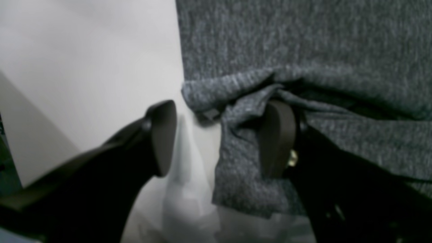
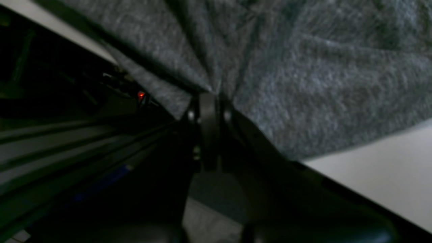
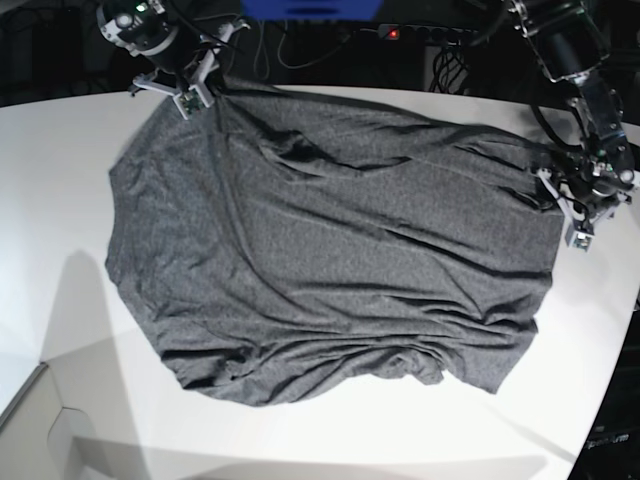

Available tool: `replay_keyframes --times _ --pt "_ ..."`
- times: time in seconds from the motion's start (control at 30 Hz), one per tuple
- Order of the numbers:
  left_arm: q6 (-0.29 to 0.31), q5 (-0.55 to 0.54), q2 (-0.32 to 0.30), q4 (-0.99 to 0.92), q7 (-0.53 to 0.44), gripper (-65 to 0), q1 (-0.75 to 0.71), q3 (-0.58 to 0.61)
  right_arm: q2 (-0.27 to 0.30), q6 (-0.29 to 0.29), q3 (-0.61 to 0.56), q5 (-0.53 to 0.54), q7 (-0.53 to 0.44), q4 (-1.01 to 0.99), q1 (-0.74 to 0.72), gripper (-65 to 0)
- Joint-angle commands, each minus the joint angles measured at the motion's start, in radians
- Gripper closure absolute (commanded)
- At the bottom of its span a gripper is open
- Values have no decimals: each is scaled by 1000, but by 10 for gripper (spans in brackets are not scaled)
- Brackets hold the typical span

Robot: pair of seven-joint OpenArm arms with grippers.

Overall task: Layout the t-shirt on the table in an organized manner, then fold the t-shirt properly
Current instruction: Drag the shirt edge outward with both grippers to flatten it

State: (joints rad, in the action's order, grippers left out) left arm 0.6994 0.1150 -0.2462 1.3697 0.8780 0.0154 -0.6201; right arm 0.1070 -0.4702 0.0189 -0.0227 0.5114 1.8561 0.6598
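Observation:
The dark heather-grey t-shirt (image 3: 330,240) lies spread and wrinkled on the white table (image 3: 60,200). My right gripper (image 3: 213,92) is at the shirt's far-left corner by the table's back edge. In the right wrist view it (image 2: 209,98) is shut on a bunched pinch of the shirt (image 2: 303,67). My left gripper (image 3: 545,185) is at the shirt's right edge. In the left wrist view it (image 1: 219,138) is open. One finger (image 1: 163,135) is over bare table (image 1: 84,50). The other finger (image 1: 276,138) is tucked against a folded hem of the shirt (image 1: 303,40).
Dark equipment, cables and a power strip with a red light (image 3: 392,33) sit behind the table's back edge. The table's curved edge (image 3: 610,380) runs down the right side. Its front-left corner (image 3: 45,375) is cut off. Both arm bases stand at the back.

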Motion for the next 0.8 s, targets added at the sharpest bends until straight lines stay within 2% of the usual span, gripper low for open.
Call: replay_keyframes --times 0.0,0.17,0.43,0.6,0.77 --pt "-1 27 -5 3 33 -374 2 1 6 9 -1 -23 43 -2 13 0" --pt "-1 27 -5 4 34 -374 -1 -2 6 9 5 -24 46 1 13 0" --pt "-1 27 -5 175 45 -374 -33 -4 7 9 5 -19 43 41 13 0" --pt "-1 27 -6 207 45 -374 -35 -7 6 9 6 -18 42 101 12 -65" --pt "-1 27 -5 201 45 -374 -25 -65 3 9 6 -18 42 129 1 -62"
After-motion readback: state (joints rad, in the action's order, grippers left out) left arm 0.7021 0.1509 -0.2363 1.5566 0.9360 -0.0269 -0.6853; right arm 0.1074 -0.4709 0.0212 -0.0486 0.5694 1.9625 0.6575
